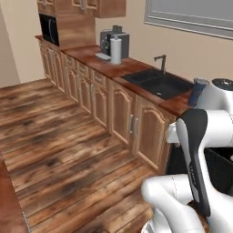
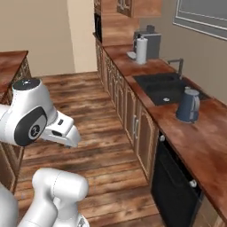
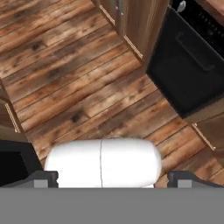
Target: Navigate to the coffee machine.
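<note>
Wooden plank flooring runs through a kitchen lined with a long run of brown wood cabinets under a reddish-brown counter. Far along that counter, near the corner below the upper cabinets, stands the coffee machine: a tall, dark grey boxy appliance with short cylinders on top and a light grey drip tray at its base. A white paper towel roll stands upright just in front of it, partly covering its front in both base views. Between the machine and the robot, a black sink with a dark faucet is set into the counter, and a blue-grey kettle sits on the counter nearer the robot. A black microwave is built into the tall cabinet at the far end. The white arm is folded up close to the base, well apart from the coffee machine, with its hand pointed down at the floor beside a black dishwasher front. The gripper shows two dark fingertips set wide apart, holding nothing.
</note>
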Tool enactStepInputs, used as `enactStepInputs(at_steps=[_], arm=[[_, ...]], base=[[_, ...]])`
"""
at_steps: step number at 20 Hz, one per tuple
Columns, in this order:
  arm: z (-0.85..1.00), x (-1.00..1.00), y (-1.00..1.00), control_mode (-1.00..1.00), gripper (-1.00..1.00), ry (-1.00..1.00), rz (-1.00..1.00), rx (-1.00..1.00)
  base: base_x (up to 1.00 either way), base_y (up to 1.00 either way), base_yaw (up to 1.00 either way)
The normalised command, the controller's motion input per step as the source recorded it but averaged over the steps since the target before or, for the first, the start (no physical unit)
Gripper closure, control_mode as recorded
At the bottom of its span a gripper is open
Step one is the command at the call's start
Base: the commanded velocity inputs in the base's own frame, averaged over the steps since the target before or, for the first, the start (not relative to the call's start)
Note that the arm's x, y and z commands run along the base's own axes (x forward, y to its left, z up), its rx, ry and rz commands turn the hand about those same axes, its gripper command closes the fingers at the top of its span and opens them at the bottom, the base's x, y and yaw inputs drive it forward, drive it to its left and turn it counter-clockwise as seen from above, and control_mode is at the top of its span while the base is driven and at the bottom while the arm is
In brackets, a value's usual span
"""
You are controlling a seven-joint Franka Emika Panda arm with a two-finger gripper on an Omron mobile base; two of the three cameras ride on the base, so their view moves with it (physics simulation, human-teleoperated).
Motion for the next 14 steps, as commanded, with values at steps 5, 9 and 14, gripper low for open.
enactStepInputs(at_steps=[5,9,14], arm=[[0.0,0.0,0.0,1.0,-1.0,0.0,0.0,0.0],[0.0,0.0,0.0,1.0,-1.0,0.0,0.0,0.0],[0.0,0.0,0.0,1.0,-1.0,0.0,0.0,0.0]], base=[[0.0,0.0,0.64],[0.14,-0.01,0.11],[0.4,-0.03,0.1]])
